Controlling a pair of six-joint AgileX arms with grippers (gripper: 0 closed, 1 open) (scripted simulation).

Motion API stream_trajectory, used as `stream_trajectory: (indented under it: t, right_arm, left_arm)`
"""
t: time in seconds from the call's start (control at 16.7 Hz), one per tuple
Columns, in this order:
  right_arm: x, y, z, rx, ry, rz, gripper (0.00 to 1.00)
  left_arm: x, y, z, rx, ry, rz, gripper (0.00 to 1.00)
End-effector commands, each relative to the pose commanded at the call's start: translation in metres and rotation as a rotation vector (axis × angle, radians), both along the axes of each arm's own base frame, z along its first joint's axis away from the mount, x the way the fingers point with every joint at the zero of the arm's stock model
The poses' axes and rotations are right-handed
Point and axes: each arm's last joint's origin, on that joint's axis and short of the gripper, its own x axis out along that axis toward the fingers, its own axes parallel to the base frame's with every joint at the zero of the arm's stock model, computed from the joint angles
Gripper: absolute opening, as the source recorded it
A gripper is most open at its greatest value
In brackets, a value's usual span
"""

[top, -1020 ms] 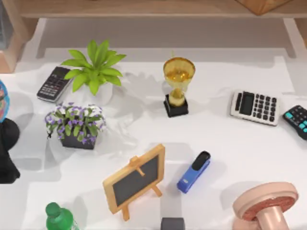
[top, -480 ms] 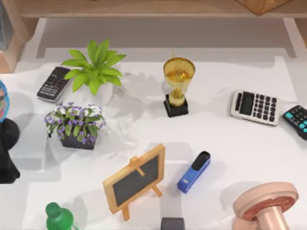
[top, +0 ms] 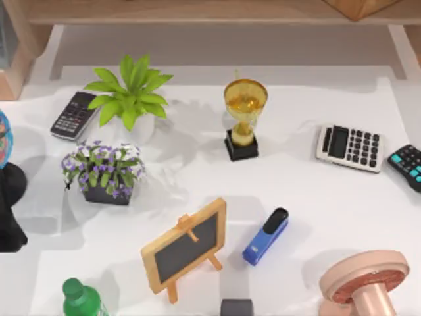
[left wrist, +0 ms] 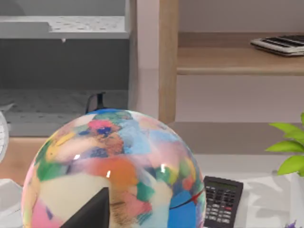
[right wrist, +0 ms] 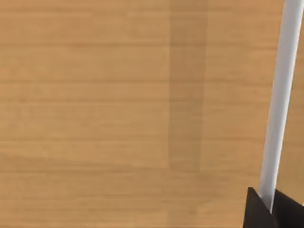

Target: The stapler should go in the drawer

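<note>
I see a white table with a gold trophy standing on it, a blue stapler and small chalkboard easel nearer me than the trophy, two potted plants to its left, a grey calculator to its right.

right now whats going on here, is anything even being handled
Nothing is being handled yet. The blue stapler lies untouched on the white table, just right of the small chalkboard easel and in front of the gold trophy. The right wrist view faces a wooden panel with a white handle, a dark fingertip at its foot. The left wrist view looks past a colourful globe toward a dark calculator. The stapler has not been picked up.
</note>
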Motion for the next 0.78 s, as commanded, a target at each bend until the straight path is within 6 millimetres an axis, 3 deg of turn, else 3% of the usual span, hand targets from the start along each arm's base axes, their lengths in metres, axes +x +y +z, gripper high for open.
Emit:
stream_trajectory:
  t: [0.24,0.78]
  right_arm:
    - [-0.0007,0.0000,0.0002,0.000,0.000,0.000,0.00]
    - [-0.0007,0.0000,0.0002,0.000,0.000,0.000,0.68]
  left_arm:
    - [0.0000,0.0000,0.0000,0.000,0.000,0.000,1.00]
    - [0.0000,0.0000,0.0000,0.000,0.000,0.000,1.00]
